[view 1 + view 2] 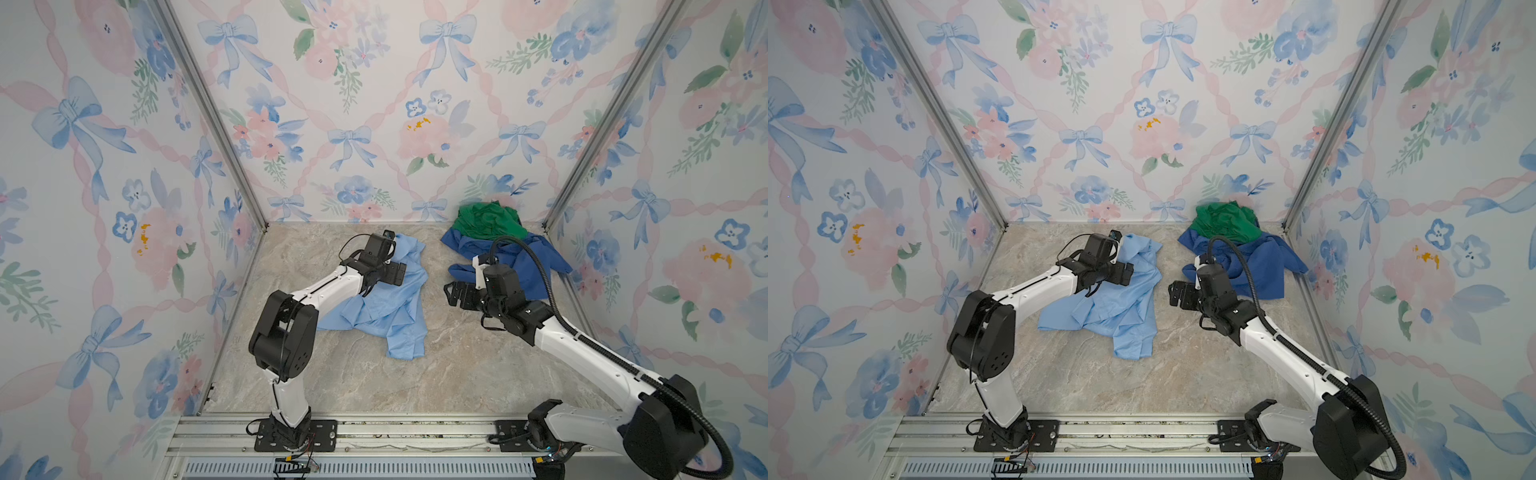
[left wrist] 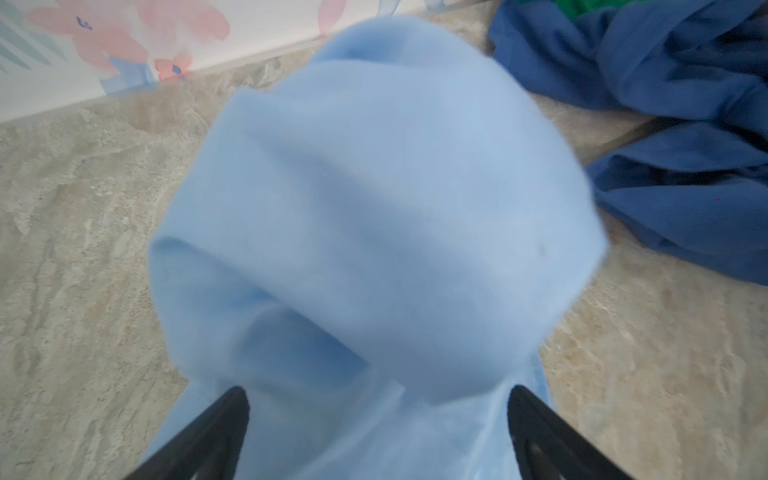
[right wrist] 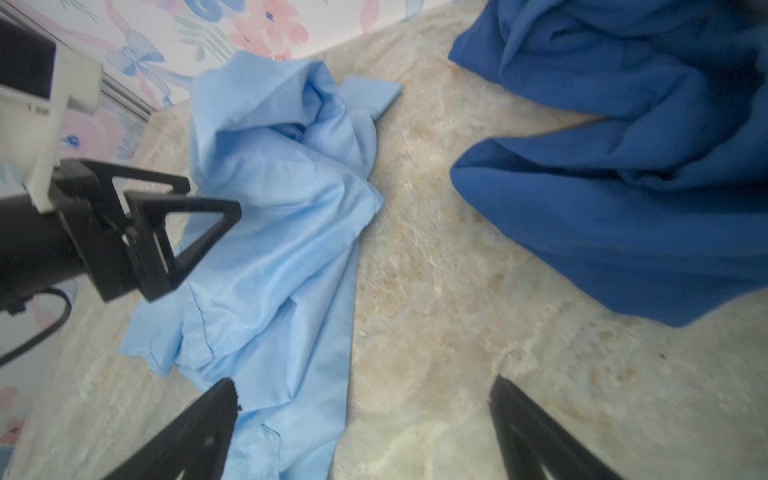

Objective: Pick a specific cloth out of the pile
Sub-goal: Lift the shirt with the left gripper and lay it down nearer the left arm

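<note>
Left end effector (image 1: 397,274) and right end effector (image 1: 453,296) are pictured with jaws spread wide and nothing gripped, the left poised over the cloth (image 1: 386,309), which is laid crumpled on the bench (image 1: 415,382), apart from the pile (image 1: 505,249); the cloth is still to be grasped

Both arms outstretched, left end effector (image 1: 395,273) and right end effector (image 1: 456,296) with jaws spread wide.

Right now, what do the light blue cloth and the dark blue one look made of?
Light blue cloth: seemingly thin woven fabric with a faint sheen; crisp creases and stitched seams show. Dark blue cloth: thicker, matte, possibly knit; its folds are soft and rounded.
</note>
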Controlling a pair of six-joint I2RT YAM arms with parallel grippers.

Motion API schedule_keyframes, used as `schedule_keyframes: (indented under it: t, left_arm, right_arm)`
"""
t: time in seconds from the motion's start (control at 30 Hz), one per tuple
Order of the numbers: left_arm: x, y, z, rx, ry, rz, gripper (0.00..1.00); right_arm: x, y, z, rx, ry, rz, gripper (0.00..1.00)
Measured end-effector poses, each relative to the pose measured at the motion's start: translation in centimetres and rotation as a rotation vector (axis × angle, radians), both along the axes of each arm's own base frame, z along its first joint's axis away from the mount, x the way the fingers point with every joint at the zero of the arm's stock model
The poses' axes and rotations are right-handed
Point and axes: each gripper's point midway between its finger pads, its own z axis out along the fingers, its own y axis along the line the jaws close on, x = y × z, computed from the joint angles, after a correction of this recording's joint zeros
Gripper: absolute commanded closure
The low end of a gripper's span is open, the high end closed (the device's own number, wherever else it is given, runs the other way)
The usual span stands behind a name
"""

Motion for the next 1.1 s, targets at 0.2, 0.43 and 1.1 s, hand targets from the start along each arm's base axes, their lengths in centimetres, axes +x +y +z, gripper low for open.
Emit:
schedule_keyframes:
  t: [0.2,0.43,1.1]
  left_arm:
    - [0.9,0.2,-7.0,0.073,0.123,0.038,0.02]
    - [0.5,0.3,-8.6,0.045,0.181,0.036,0.49]
    - [5.6,5.0,18.3,0.049,-0.363,0.169,1.0]
  right_arm:
    - [-1.7,-2.4,-1.5,-0.048,0.041,-0.024,0.03]
    - [-1.3,-2.4,-1.0,-0.056,0.028,-0.019,0.03]
    - [1.2,0.1,2.0,-0.033,-0.011,0.016,0.03]
